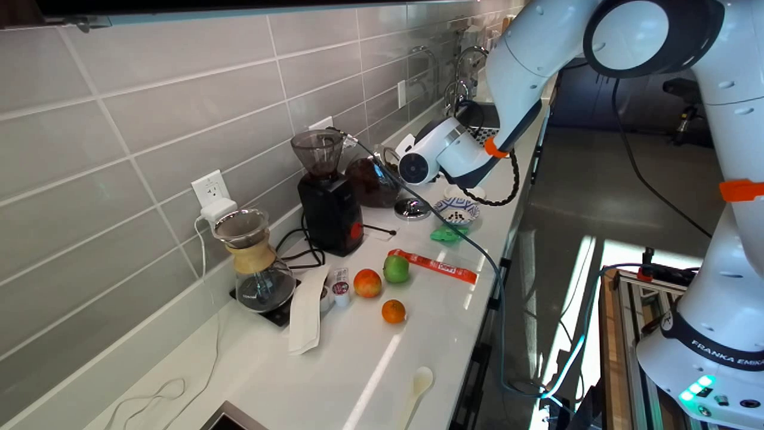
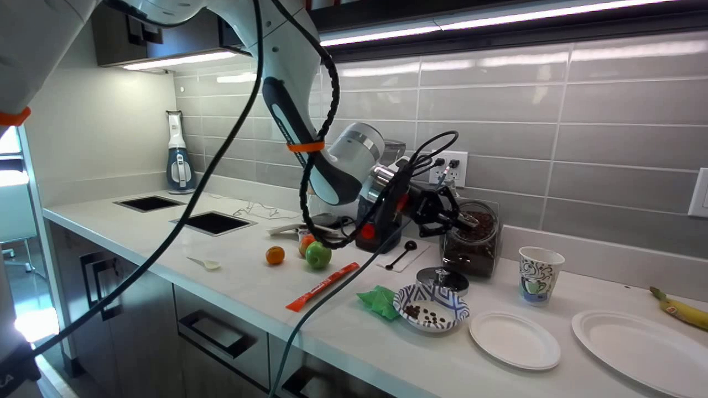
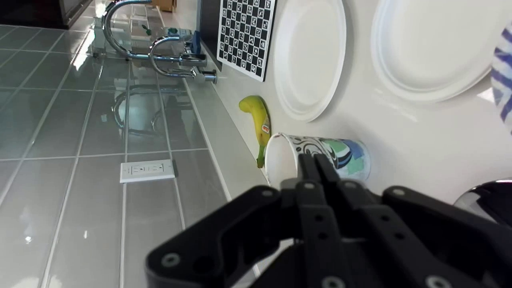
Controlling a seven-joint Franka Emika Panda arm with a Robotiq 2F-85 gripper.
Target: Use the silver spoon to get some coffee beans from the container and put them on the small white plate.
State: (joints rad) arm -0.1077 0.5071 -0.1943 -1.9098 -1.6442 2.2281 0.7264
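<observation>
Beside the mouth of the glass jar (image 2: pixel 470 264), dark with coffee beans (image 2: pixel 485 218), my gripper (image 3: pixel 316 160) has its fingers (image 3: pixel 307 170) pressed together, only a thin line between them. A silvery piece (image 2: pixel 467 221) shows at their tips in an exterior view; whether it is the spoon, and whether I grip it, I cannot tell. Just past my tips in the wrist view is a patterned paper cup (image 3: pixel 344 156); the jar stands between it and a black grinder (image 1: pixel 328 209). A shiny lid (image 2: pixel 442 281) lies near the jar, touching or just behind a blue-patterned bowl (image 2: pixel 456 304) with some beans in it. Just beside that bowl is the small white plate (image 2: pixel 514 340), then a larger plate (image 2: pixel 647 351) and a banana (image 3: pixel 259 116). A cable (image 1: pixel 502 322) hangs past the front edge. Close behind the jar rises the tiled wall (image 2: pixel 503 143); bare counter (image 2: pixel 496 294) lies between jar and small plate. My arm (image 2: pixel 290 61) reaches in over the front edge, elbow high, forearm slanting down, wrist bent so I point nearly level along the wall.
</observation>
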